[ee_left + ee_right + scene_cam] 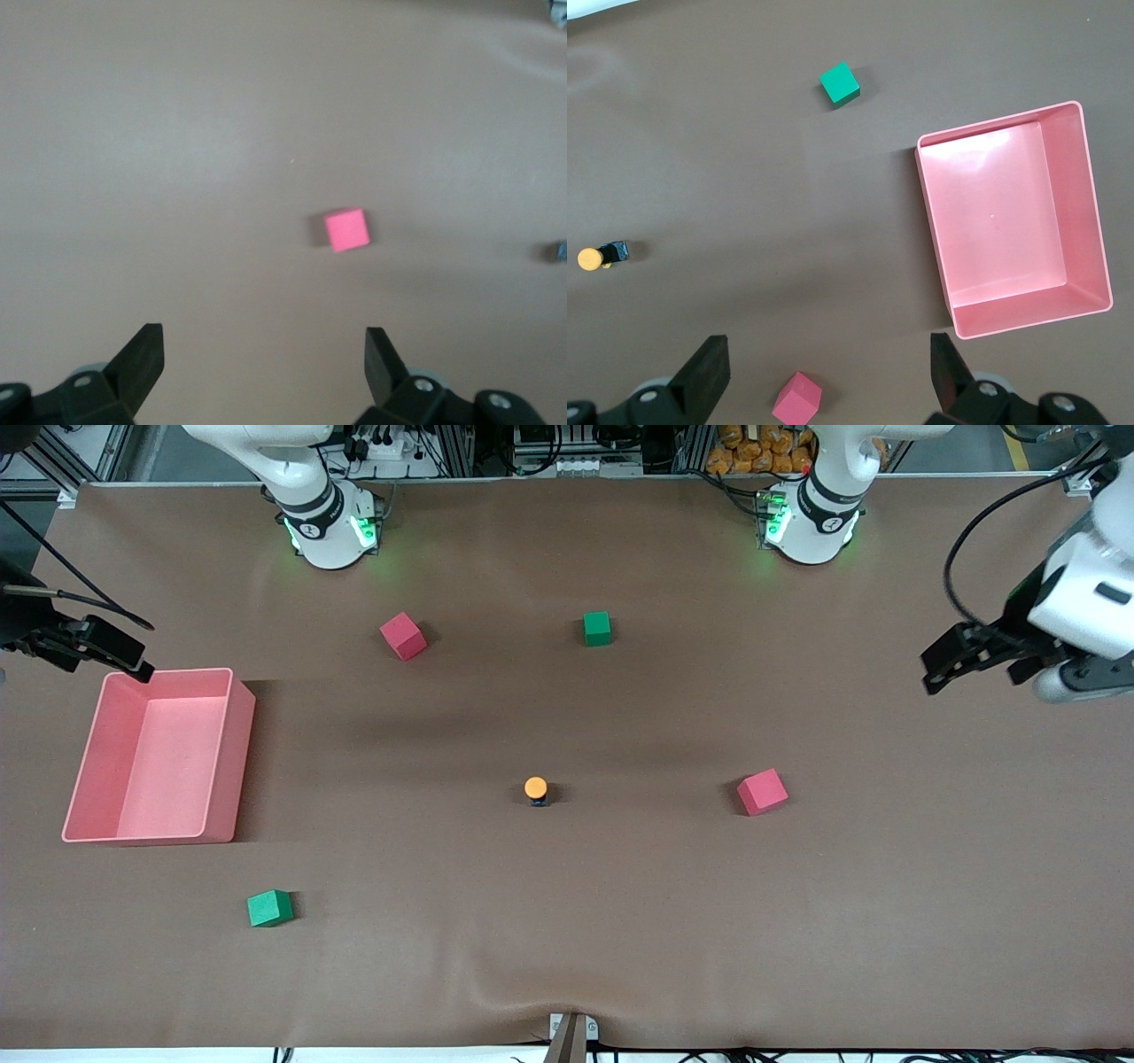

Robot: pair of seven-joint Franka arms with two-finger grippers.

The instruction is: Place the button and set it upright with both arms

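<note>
Standing cap-up near the middle of the brown worktop (567,921): the button (536,790), orange top over a dark body, touched by neither arm. By the look of it already upright, so little or nothing of the task left to do.

Moving high over the left arm's end of the worktop: the left hand (941,662), its 2 fingers spread wide in the left wrist view and pinching nothing. Below it in that view, 1 red cube (346,230), the same cube lying beside the button toward the left arm's end (762,792).

Hovering at the edge of the worktop by the pink bin (155,757): the right hand (115,654), fingers likewise spread apart and empty, high above the table. In the right wrist view, the bin open and bare inside.

Scattered as distractors, well apart from the button: a second red cube (403,636) and a green cube (597,628) nearer the arm bases, plus another green cube (269,908) lower down, nearer the front camera than the bin.

Both arms drawn back to the 2 ends, probably to leave the centre clear and the button undisturbed; any fresh reach inward a risk of tipping so small a piece.
</note>
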